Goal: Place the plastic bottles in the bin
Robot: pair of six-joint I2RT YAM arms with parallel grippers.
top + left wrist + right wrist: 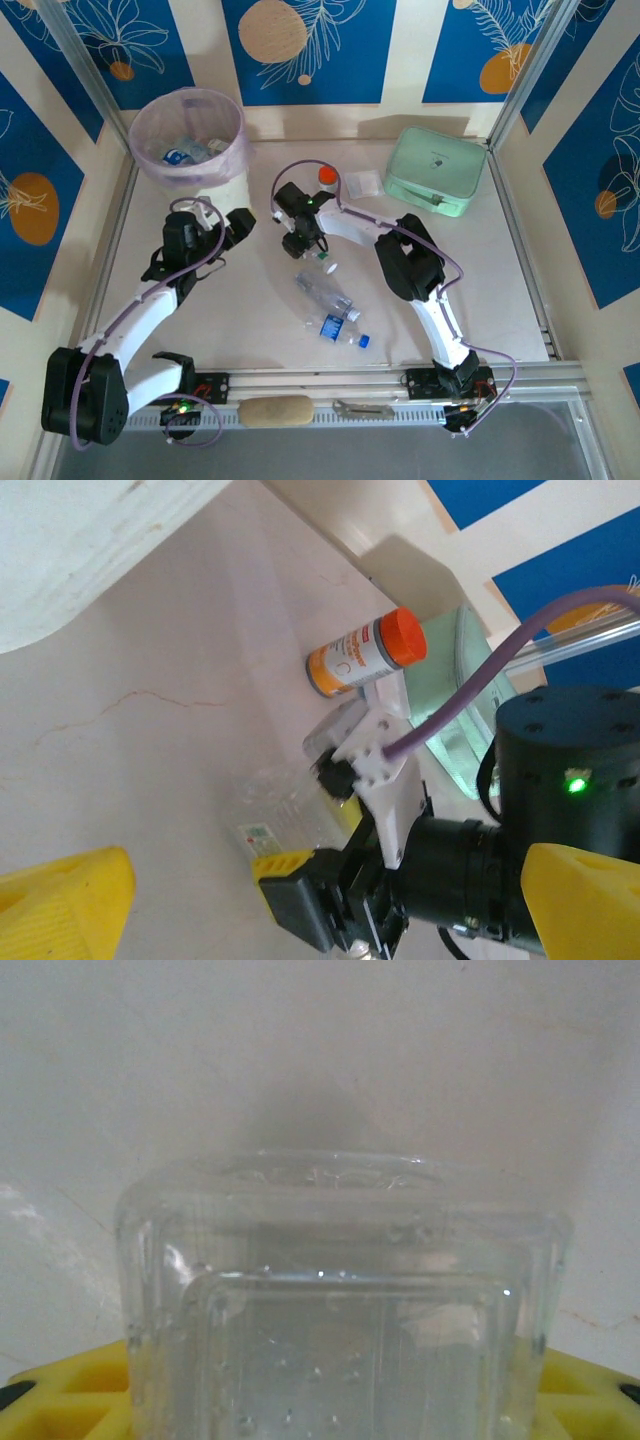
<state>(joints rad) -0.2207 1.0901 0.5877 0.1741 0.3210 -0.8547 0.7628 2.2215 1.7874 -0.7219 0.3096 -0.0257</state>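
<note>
Some bottles (185,153) are sitting in the bin (137,140). Right claw (312,248) is gripping a clear bottle (340,1300), left claw (238,225) is gaping; two more bottles (325,293) are waiting mid-tabletop

A short jar (326,176) with an orange cap and an orange and white label stands at the far middle of the pale surface (490,300). Just to its right lies a small clear packet (362,183). Beyond that, in the far right corner, a flat mint green rectangular container (437,170) sits slightly askew. On the metal rail along the near edge rest a tan oblong pad (277,410) and, beside it, a grey metal tool (362,408). Blue panels (310,40) with leaf and orange circle patterns line the walls.
</note>
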